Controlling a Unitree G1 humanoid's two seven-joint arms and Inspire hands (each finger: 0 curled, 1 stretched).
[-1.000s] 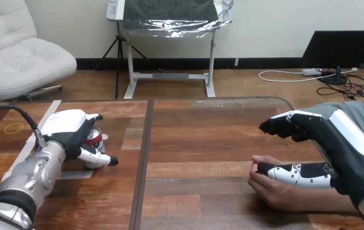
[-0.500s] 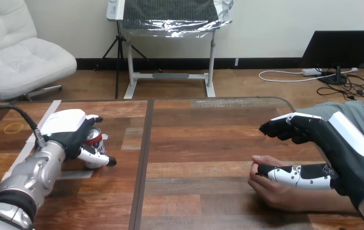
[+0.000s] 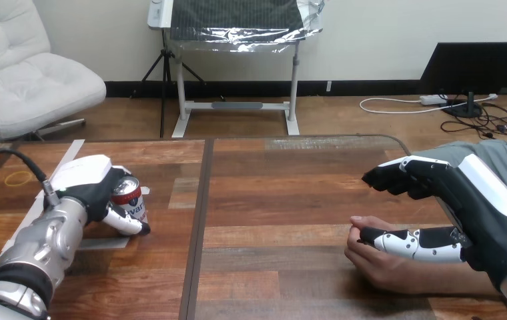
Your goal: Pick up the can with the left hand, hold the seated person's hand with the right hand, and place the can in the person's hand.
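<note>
While the left hand [image 3: 89, 185] hugs the can [image 3: 129, 199], picking up looks like the step.
Lift next, I think; the right hand [image 3: 454, 193] is wide, its thumb on the person's hand [image 3: 377, 265].

You see the left hand [image 3: 89, 185] wrapped round the can [image 3: 132, 202] at the left of the table [image 3: 271, 200] — thumb curled across its front, can roughly upright. At the right, the right hand [image 3: 467, 200] sits over the person's hand [image 3: 381, 263] — thumb lying along the palm, bent fingers [image 3: 387, 177] raised clear above.
</note>
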